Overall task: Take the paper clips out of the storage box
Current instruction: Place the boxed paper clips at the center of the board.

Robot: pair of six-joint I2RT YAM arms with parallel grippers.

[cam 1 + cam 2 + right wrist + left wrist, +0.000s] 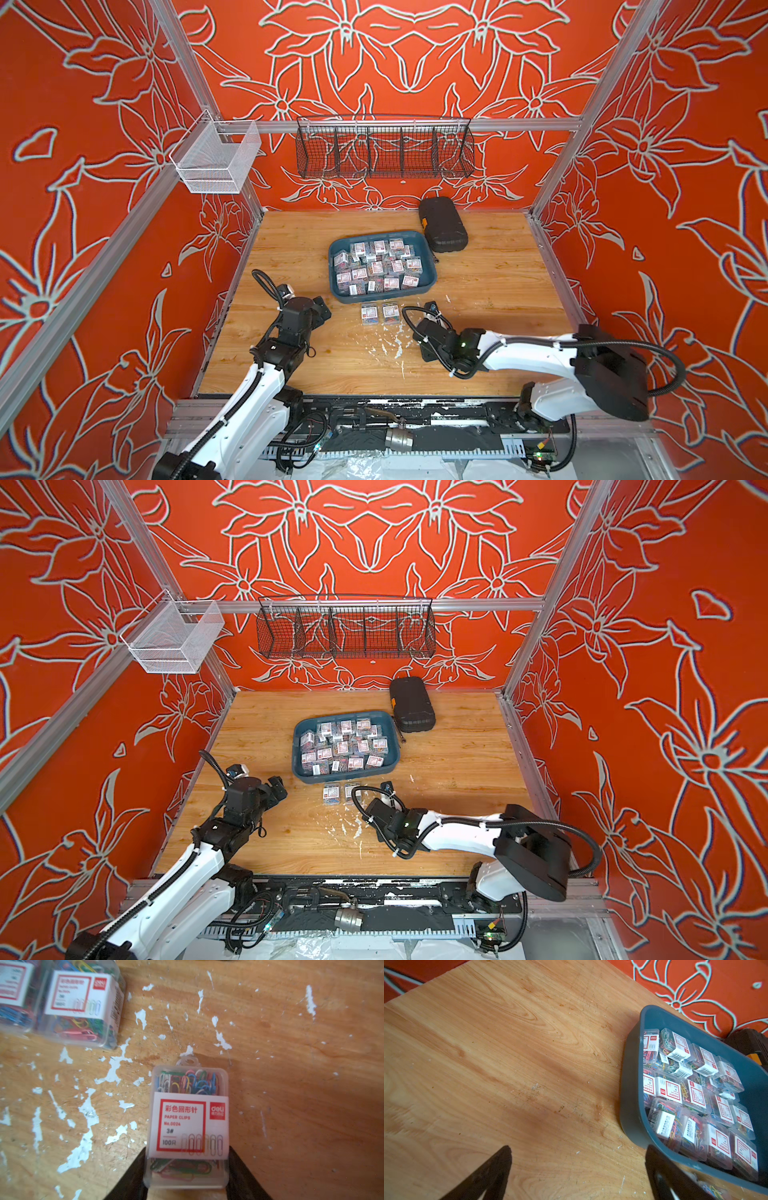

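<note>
While the right gripper (187, 1169) pinches one box of paper clips (188, 1122) across its width, long axis pointing straight out from the jaws, two placed boxes (81, 1007) lie just to its left on the table (291, 1084). Most others sit in the storage box (631, 1088), nearest the left gripper (577, 1153), whose jaws are spread wide and empty.

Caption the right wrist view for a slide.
Right gripper grips one paper clip box; two others lie on the wooden table.

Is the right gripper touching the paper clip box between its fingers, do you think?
Touching: in the right wrist view, the right gripper clamps the paper clip box on both sides.
</note>
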